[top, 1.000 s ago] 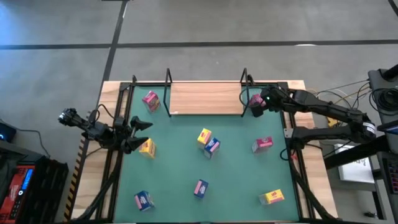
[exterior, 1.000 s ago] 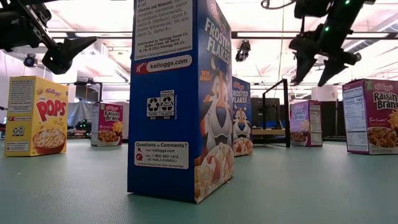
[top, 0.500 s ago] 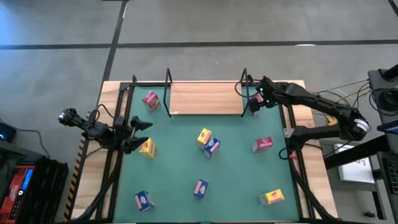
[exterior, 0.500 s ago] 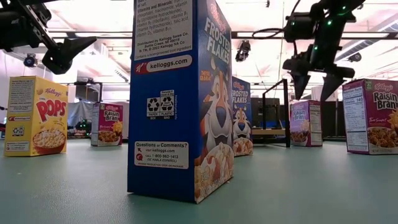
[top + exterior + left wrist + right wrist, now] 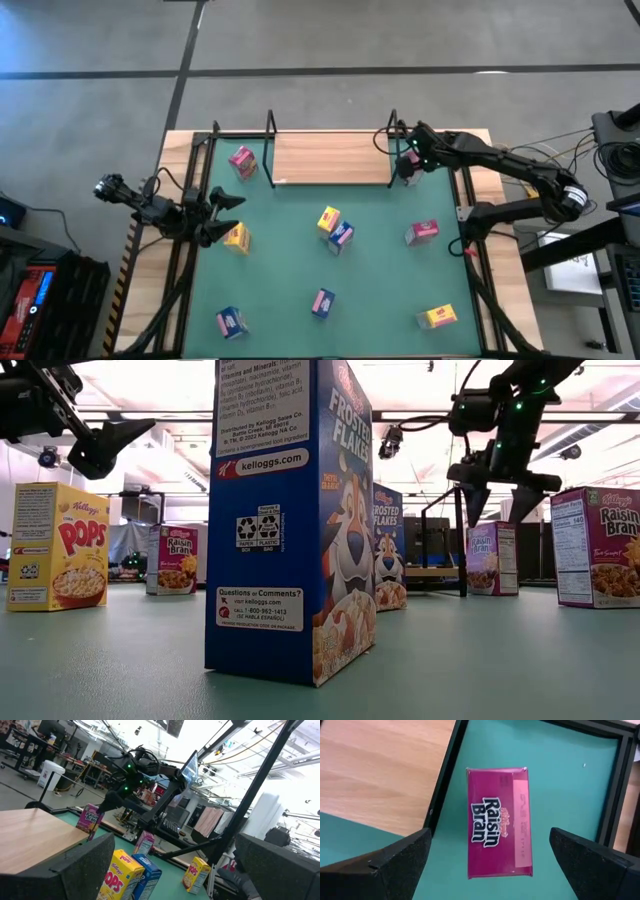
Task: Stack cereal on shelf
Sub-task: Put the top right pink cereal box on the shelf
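Two pincers are in view, both spread wide and holding nothing. Right pincer [image 5: 405, 160] hangs directly above a magenta Raisin Bran box [image 5: 499, 821], its dark blunt fingers [image 5: 395, 860] flanking the box on either side without touching it. That box stands on the green mat [image 5: 380, 270] just beside the shelf's [image 5: 330, 158] right-hand black metal upright [image 5: 445, 775]. Left pincer [image 5: 222, 215] waits at the counter's left edge, near a yellow Corn Pops box [image 5: 237, 238].

Shelf board is flat, pale wood with visible grain, framed by thin black rods; no box rests on it. Boxes are small, rectangular, glossy printed cardboard. On the mat: a second magenta box [image 5: 242, 161] near the shelf's left end, a yellow and blue pair [image 5: 334, 227] touching at centre, a magenta box [image 5: 422, 232] to the right, and along the near edge a blue box [image 5: 231, 322], another blue box [image 5: 322, 302] and a yellow box [image 5: 437, 317].
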You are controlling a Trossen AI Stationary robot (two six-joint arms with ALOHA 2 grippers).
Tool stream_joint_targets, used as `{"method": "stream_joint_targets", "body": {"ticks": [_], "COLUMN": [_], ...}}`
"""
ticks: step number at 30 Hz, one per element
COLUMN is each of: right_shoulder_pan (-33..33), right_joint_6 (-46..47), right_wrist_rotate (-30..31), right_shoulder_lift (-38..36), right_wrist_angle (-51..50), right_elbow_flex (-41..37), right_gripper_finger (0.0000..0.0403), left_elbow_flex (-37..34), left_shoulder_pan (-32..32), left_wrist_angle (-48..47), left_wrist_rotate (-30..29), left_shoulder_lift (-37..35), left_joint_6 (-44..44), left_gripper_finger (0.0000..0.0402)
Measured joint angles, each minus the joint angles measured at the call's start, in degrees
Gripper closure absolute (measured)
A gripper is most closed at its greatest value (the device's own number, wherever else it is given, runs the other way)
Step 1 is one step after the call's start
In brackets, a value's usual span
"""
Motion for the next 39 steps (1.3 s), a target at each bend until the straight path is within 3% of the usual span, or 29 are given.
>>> {"method": "stream_joint_targets", "body": {"ticks": [11, 21, 39], "right_shoulder_pan": [-1.1, -1.2, -3.4], "right_joint_6": [3.4, -10.8, -6.1], "right_wrist_rotate": [0.7, -4.6, -3.3], "right_shoulder_lift": [-0.1, -1.3, -1.6], "right_wrist_angle": [0.3, 0.0, -0.8], "right_elbow_flex": [0.0, -0.1, -1.1], "right_gripper_finger": [0.0008, 0.0014, 0.0014], "left_elbow_flex": [0.0, 0.0, 0.0], "left_shoulder_pan": [0.0, 0.0, 0.0], "left_wrist_angle": [0.0, 0.0, 0.0], "left_wrist_rotate": [0.0, 0.0, 0.0], "left_shoulder_lift": [0.0, 0.0, 0.0], "left_joint_6": [0.0, 0.0, 0.0], "left_gripper_finger": [0.0003, 0.0003, 0.0003]}}
